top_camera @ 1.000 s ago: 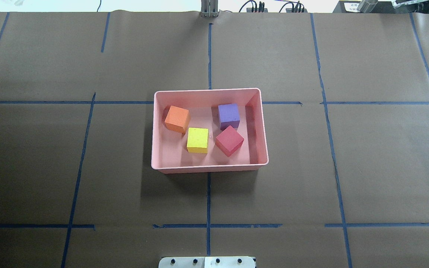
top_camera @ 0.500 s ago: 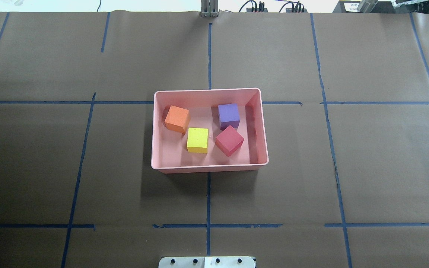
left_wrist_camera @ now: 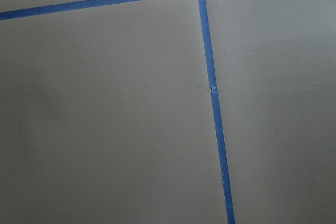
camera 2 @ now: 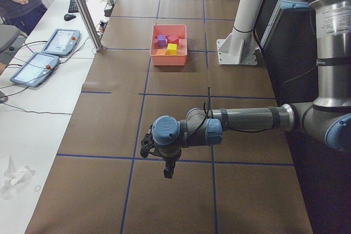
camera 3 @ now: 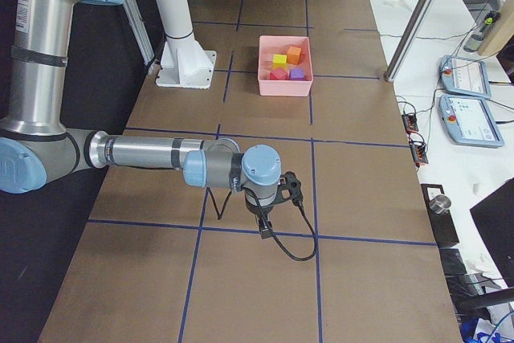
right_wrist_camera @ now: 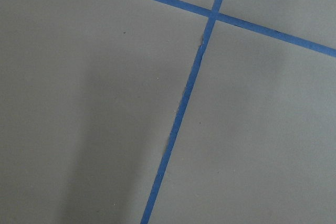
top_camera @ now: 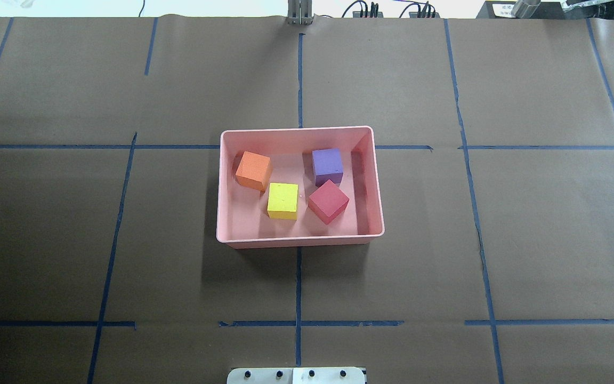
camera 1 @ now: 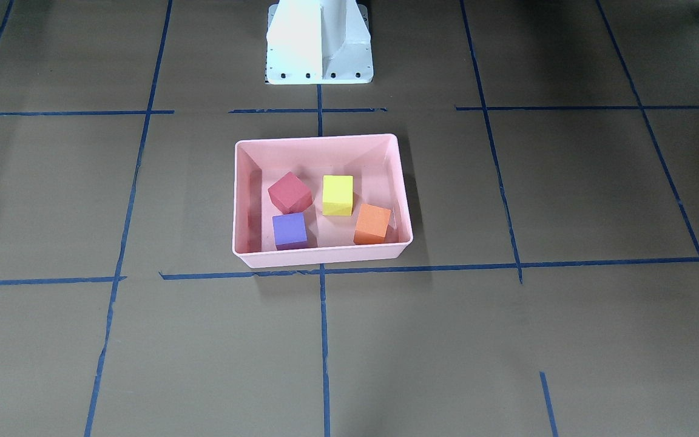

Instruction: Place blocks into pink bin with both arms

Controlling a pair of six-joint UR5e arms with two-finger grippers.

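nothing has shifted over the last second: all 4 blocks, orange block (top_camera: 253,169), yellow block (top_camera: 283,200), purple block (top_camera: 328,166) and red block (top_camera: 329,201), lie where they were inside the pink bin (top_camera: 299,129) mid-tabletop (top_camera: 72,240), so the task looks finished. the left arm (camera 2: 247,118) and right arm (camera 3: 152,152) hang low, well apart from the bin; whether their jaws are released or clenched, i cannot tell.

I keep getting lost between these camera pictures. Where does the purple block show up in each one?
Front-facing: purple block, near-left corner of the pink bin.
Overhead: purple block, upper right inside the bin.
Exterior left: purple block, top centre, at the bin's left.
Exterior right: purple block, top centre, at the bin's lower right.
Both wrist views: not in them.
Shared landmark: the red block right beside it.
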